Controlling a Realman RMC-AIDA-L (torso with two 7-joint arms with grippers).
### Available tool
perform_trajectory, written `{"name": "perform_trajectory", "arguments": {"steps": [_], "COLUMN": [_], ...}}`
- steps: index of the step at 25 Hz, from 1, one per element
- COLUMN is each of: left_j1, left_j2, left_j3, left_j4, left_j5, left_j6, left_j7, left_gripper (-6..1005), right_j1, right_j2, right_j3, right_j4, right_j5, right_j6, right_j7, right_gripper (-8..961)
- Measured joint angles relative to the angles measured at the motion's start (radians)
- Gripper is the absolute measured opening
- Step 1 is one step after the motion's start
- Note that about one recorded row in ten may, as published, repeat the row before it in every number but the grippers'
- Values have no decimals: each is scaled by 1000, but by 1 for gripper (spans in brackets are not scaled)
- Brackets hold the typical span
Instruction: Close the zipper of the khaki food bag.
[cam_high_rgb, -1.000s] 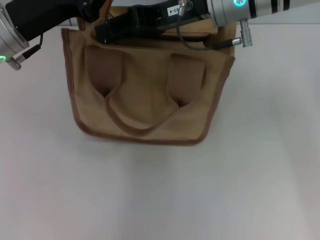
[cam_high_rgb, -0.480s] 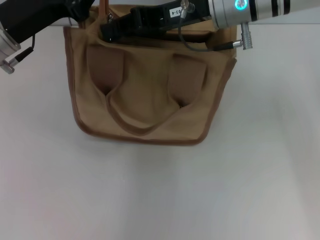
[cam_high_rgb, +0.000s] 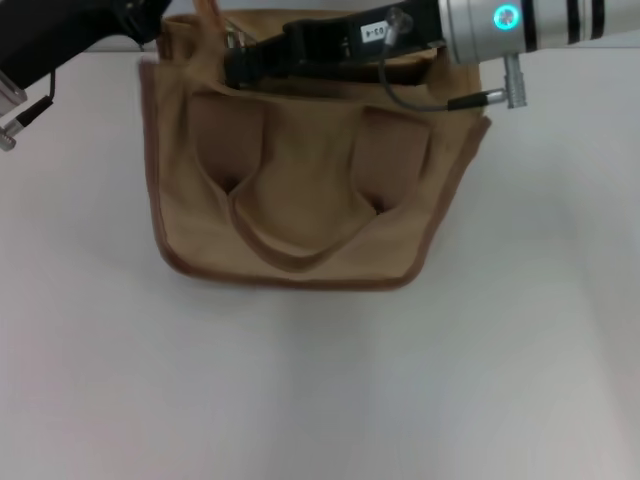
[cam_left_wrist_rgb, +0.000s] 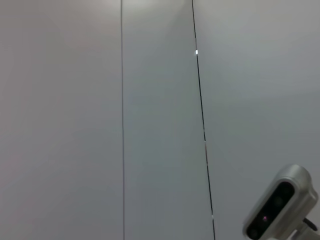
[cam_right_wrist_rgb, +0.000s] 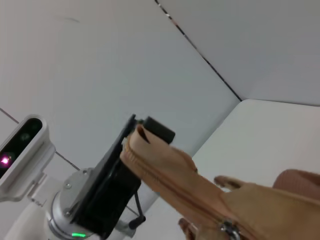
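The boxy khaki canvas food bag (cam_high_rgb: 300, 190) with brown piping is seen standing on the white surface (cam_high_rgb: 400, 380), near its far edge. The right end effector (cam_high_rgb: 240, 62) is stretched across the bag's top, over the tan zipper (cam_right_wrist_rgb: 175, 192). The left end effector (cam_high_rgb: 150, 15) is held at the bag's far left corner. The left end effector is nearly closed; whether the right one is open or closed cannot be told.

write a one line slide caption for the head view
Both arms reach over the top of the khaki food bag on a white table, the right gripper at its zipper edge.
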Motion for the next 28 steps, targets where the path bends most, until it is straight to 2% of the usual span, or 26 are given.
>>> {"name": "perform_trajectory", "arguments": {"steps": [5,10,19,26,28], "left_j1": [3,3,22,34,35], "left_j2": [3,3,4,15,19], "left_j3": [-1,5,0,1,-1], "left_j4": [0,-1,-1,7,6], "left_j5": [-5,-5,-29,-54,-58], "left_j6": [6,6,6,5,4], "left_j7": [-1,-10,-13,-58,-63], "left_gripper": [80,82,86,89,90], "right_j1": [-9,-9,-16,-109,-172], "right_j2": [0,-1,-4,-13,-19], "right_j3": [1,1,1,13,27], "right_j4": [-17,-18,-22,-90,-142], "right_j5": [0,0,-1,-19,-19], "right_j6": [-26,-25,-19,-19,-29], "right_j7": [-1,-19,-23,15,32], "right_gripper": [60,5,30,49,54]}}
